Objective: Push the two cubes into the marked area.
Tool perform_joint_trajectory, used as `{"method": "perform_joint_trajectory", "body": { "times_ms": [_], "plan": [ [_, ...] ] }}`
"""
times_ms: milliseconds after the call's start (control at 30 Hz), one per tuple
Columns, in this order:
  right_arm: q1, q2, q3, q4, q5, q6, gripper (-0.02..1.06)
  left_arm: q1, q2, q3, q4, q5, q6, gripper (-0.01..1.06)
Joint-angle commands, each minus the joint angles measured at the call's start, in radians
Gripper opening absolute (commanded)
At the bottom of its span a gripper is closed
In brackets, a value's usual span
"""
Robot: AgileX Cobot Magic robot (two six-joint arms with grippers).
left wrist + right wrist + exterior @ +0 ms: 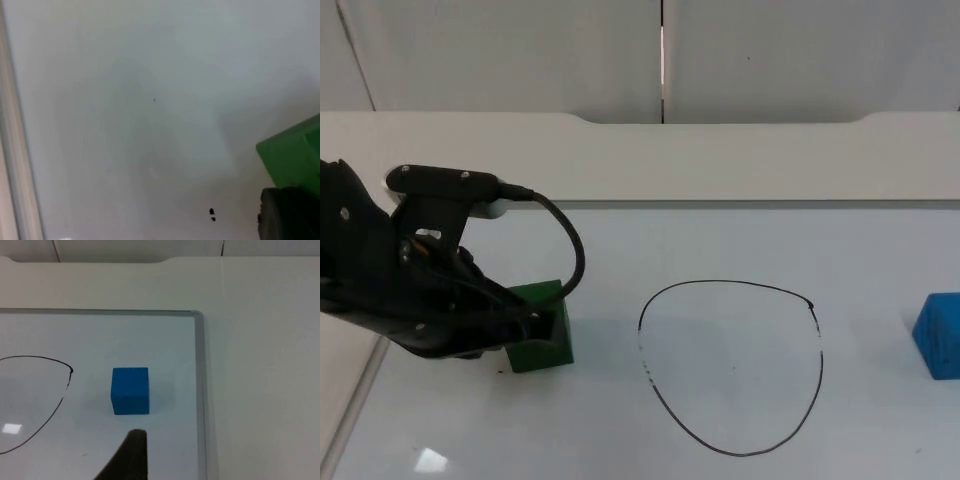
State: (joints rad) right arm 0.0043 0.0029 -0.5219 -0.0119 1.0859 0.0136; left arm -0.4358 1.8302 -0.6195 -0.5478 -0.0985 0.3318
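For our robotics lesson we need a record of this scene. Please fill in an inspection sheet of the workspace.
Surface: glossy white board with a hand-drawn black oval outline.
Job's things: green cube left of the outline, outside it; blue cube right of it, outside.
Clutter: nothing seen.
Claws: left claw down against the green cube; right claw's fingertip stands short of the blue cube, waiting.
Cables: not noted.
Surroundings: grey partition wall behind.
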Motion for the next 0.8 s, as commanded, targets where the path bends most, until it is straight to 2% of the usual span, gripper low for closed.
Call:
{"method": "perform_joint_trajectory", "body": {
  "times_ms": [0,233,600,767],
  "plan": [
    [-0.007,-0.003,0.007,-0.003,-0.008,-0.002,1.05,-0.008,0.001,-0.003,-0.02,-0.009,-0.009,0.0],
    [-0.007,-0.003,0.007,-0.003,-0.008,-0.002,1.05,-0.01,0.001,-0.003,-0.044,0.004,-0.009,0.0],
    [-0.007,-0.003,0.007,-0.003,-0.008,-0.002,1.05,-0.11,0.001,-0.003,-0.083,-0.033,-0.019,0.0],
    [-0.007,-0.003,0.007,-0.003,-0.008,-0.002,1.05,-0.111,0.001,-0.003,-0.092,-0.04,-0.019,0.0]
  ]
}}
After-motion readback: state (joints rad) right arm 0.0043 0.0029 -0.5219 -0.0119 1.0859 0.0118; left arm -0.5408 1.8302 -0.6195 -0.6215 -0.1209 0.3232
